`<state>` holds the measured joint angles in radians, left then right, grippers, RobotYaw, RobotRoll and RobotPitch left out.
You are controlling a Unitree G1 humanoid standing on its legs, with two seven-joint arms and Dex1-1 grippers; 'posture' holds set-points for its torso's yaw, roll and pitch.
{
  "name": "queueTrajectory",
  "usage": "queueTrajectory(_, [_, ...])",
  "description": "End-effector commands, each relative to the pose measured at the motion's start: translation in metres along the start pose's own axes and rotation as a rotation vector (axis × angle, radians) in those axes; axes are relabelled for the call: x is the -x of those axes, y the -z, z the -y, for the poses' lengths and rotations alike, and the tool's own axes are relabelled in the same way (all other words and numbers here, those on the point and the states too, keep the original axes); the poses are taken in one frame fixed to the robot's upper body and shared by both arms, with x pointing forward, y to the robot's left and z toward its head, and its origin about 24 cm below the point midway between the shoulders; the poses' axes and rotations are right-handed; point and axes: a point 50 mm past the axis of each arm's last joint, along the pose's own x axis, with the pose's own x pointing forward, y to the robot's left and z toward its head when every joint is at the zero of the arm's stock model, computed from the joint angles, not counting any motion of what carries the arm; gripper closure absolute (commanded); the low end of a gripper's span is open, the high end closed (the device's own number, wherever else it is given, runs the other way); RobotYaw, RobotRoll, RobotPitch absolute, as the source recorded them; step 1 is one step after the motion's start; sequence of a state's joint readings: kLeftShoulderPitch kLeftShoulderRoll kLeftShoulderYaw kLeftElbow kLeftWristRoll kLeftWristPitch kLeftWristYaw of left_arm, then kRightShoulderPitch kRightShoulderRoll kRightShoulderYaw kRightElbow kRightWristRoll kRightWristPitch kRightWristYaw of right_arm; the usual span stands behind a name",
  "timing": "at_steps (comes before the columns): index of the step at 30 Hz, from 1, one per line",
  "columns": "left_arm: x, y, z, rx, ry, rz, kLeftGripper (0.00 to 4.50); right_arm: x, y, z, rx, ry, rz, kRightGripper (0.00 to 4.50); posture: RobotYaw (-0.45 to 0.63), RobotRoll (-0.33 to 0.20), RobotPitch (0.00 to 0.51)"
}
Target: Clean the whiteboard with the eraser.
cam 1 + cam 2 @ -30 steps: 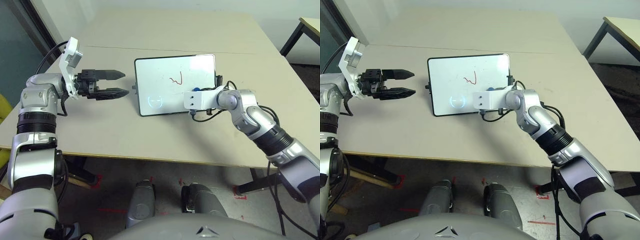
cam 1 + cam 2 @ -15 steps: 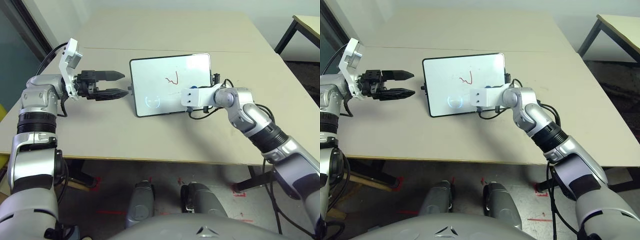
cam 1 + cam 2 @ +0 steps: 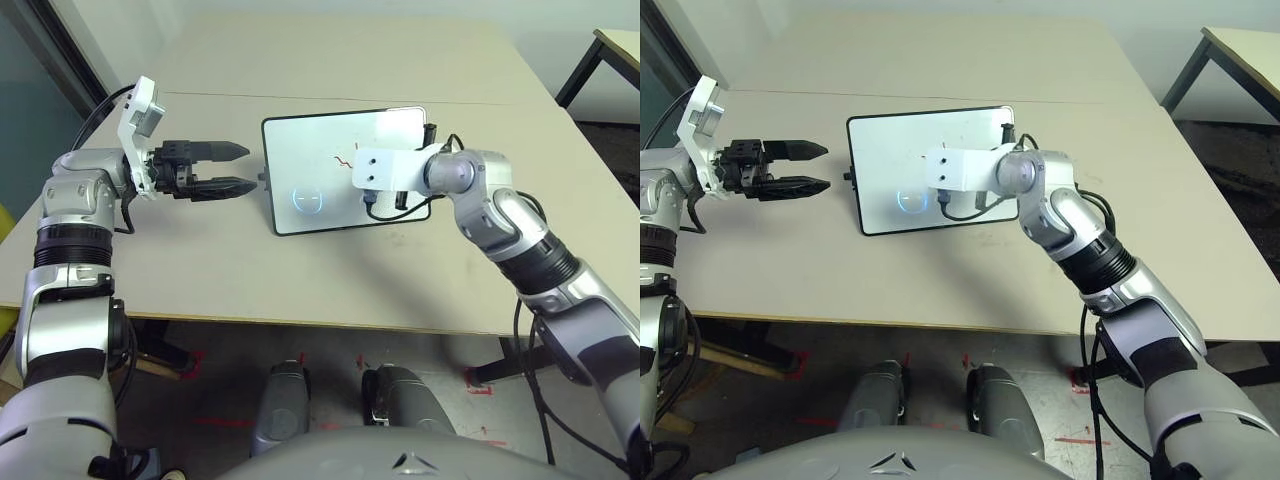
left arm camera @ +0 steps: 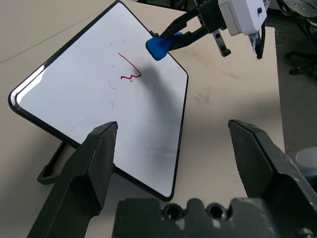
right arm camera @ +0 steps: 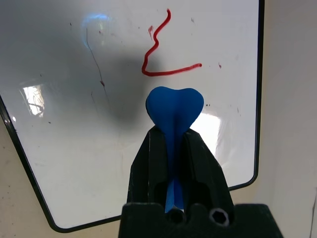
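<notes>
Right gripper [image 5: 174,144]: nearest to me in its own wrist view; I have its two black fingers pinched tight on the small bright blue waisted foam-looking eraser [image 5: 174,111], whose rounded end sticks out past the fingertips.

Eraser handling: I judge it light and a little soft, since it looks squeezed thin where the fingers clamp it. The hold at the waist seems right, leaving the broad end free to rub. A soft block may bend under a hard press, so I would lean on it gently.

Eraser position: it hangs above the board, just short of the red squiggle [image 5: 163,47]; whether it touches the surface I cannot tell.

Whiteboard [image 3: 310,150]: a small rectangular white board with a thin black frame and rounded corners, propped at a tilt on the beige table [image 3: 330,280], between my two arms. It looks stiff, glossy and light, so I expect it to slide or tip back if pushed without support.

Marks: the red squiggle sits towards the board's right half, and a faint bluish circle [image 3: 309,199] lies low on its left half.

Left gripper [image 3: 236,168]: beside the board's left edge, pointing at it, fingers spread and holding nothing. From its wrist view I see the board framed between the open fingers [image 4: 91,163].

Where to brace: I would take the frame edge or side knob [image 3: 265,178], not the slick face.
</notes>
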<state>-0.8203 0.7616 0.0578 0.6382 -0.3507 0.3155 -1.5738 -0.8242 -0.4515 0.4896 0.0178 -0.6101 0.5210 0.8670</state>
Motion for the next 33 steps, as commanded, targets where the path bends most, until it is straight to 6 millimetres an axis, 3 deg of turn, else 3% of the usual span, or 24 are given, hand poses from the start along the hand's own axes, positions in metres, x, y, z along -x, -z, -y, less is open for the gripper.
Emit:
queueTrajectory(1, [-0.001, -0.007, -0.002, -0.025, 0.000, -0.011, 0.00, -0.001, 0.000, 0.009, 0.003, 0.024, -0.007, 4.32, 0.26, 0.000, 0.048])
queueTrajectory(18, [0.000, -0.006, -0.001, -0.026, -0.010, -0.008, 0.00, -0.036, -0.008, 0.000, 0.035, -0.010, -0.022, 4.33, 0.28, 0.000, 0.046])
queueTrajectory(33, [0.001, -0.006, 0.000, -0.027, -0.011, -0.007, 0.00, -0.049, -0.006, 0.001, 0.032, 0.000, -0.051, 4.34, 0.29, 0.000, 0.046])
